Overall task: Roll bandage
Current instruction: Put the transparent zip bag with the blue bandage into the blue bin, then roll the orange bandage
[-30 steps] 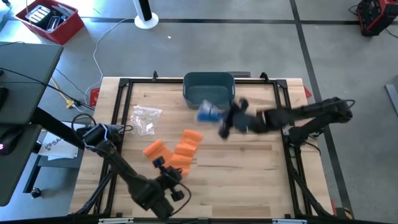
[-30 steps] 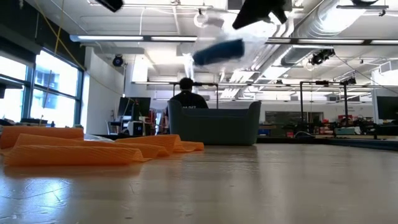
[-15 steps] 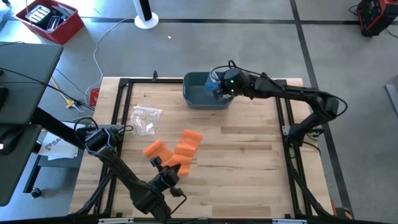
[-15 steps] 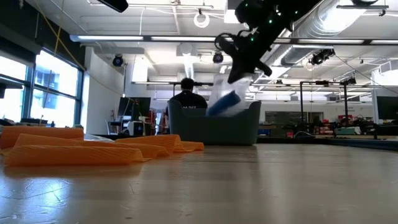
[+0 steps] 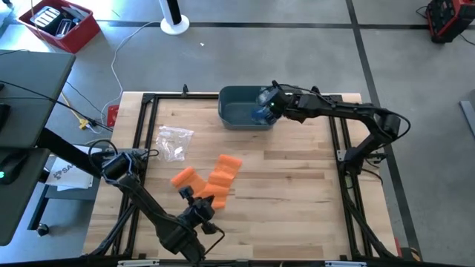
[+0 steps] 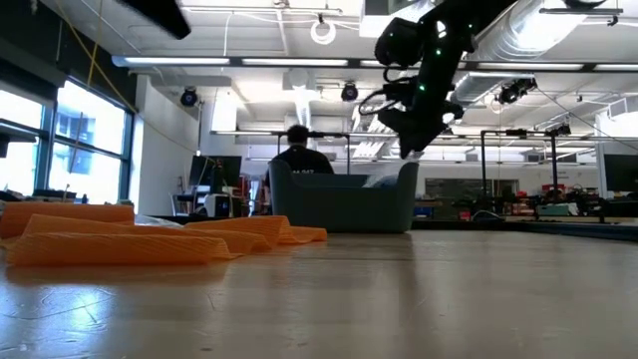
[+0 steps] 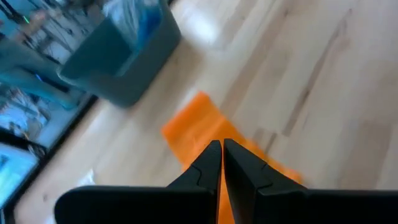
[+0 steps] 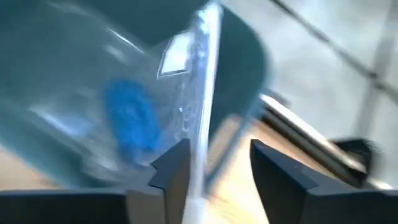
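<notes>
At the far edge of the tabletop [image 5: 297, 193] stands one dark teal bin [image 5: 241, 110], and in it lies a clear plastic bag [image 5: 261, 111] holding a blue bandage roll [image 8: 130, 124], against the bin's right wall. The right gripper [image 5: 272, 106] hangs just over that side of the bin, its jaws spread apart with the bag's edge between them in the right wrist view; whether they touch the bag cannot be told. Nearer the front left lies one orange bandage: an unrolled strip, loosely folded in a V shape. One empty-looking clear bag [image 5: 174, 141] lies near the left side of the tabletop. The left gripper [image 5: 199, 210] sits at the near end of the orange strip, jaws pressed together with nothing between them. In the low view a person [image 6: 301, 158] shows beyond the bin.
</notes>
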Controlling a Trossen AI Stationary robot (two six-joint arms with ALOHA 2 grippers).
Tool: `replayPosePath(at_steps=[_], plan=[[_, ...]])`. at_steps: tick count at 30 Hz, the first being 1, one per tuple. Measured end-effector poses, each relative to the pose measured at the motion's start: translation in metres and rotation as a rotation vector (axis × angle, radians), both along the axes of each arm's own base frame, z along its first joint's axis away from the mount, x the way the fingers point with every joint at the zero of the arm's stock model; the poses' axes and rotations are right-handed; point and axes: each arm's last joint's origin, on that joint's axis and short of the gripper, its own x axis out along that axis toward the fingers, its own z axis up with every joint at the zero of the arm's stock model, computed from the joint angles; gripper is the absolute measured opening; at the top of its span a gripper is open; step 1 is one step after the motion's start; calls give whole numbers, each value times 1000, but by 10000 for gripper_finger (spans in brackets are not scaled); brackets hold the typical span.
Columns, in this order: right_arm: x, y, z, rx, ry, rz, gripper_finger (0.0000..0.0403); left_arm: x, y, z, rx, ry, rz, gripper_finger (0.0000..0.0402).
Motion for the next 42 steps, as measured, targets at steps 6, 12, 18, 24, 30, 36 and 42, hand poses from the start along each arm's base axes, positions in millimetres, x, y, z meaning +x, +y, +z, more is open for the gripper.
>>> replayPosePath(at_steps=[6,12,18,24,30,36,42], plan=[[-4,7,16,-155,55,1,185,-4,-3,10,-208,66,87,12],[11,61,40,-213,-31,281,185,-22,2,15,-279,53,253,13],[23,146,32,-98,-46,759,185,-60,33,34,-356,-37,326,28],[12,223,-18,17,-202,1229,185,-103,51,3,-627,-289,455,49],[-4,256,-42,-19,-499,1298,185,-122,58,-49,-868,-353,526,84],[-4,251,-44,-11,-599,1209,185,-125,78,-84,-924,-341,594,141],[-4,248,-48,54,-604,1150,185,-133,86,-96,-950,-253,638,186]])
